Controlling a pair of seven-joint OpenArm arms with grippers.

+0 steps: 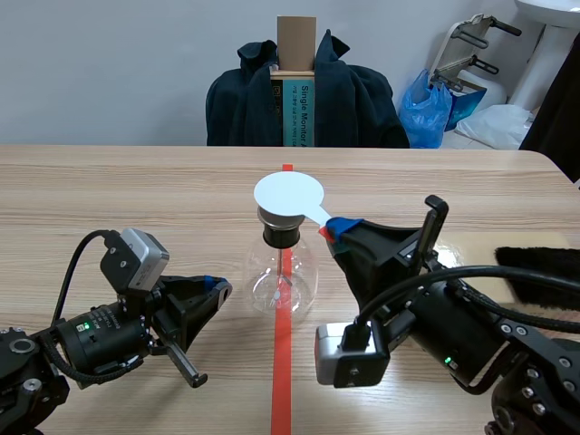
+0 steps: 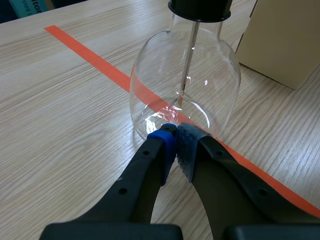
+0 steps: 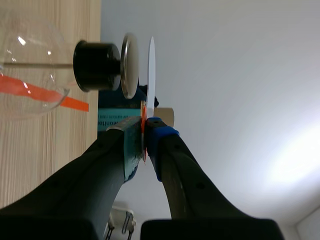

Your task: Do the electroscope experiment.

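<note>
The electroscope, a clear glass flask (image 1: 283,279) with a black stopper (image 1: 280,236) and a metal top plate, stands on the orange tape line at the table's middle. A white round paddle (image 1: 290,193) hovers flat just over that plate; in the right wrist view the paddle (image 3: 151,70) shows edge-on a small gap from the metal plate (image 3: 129,65). My right gripper (image 3: 144,131) is shut on the paddle's handle. My left gripper (image 2: 175,134) is shut on nothing, its pads meeting in the air above the table, a little left of the flask.
A black fur cloth (image 1: 539,272) lies at the table's right edge. A chair draped with a dark jacket (image 1: 304,95) and a cardboard box stand behind the table. A tan box (image 2: 285,40) sits beyond the flask in the left wrist view.
</note>
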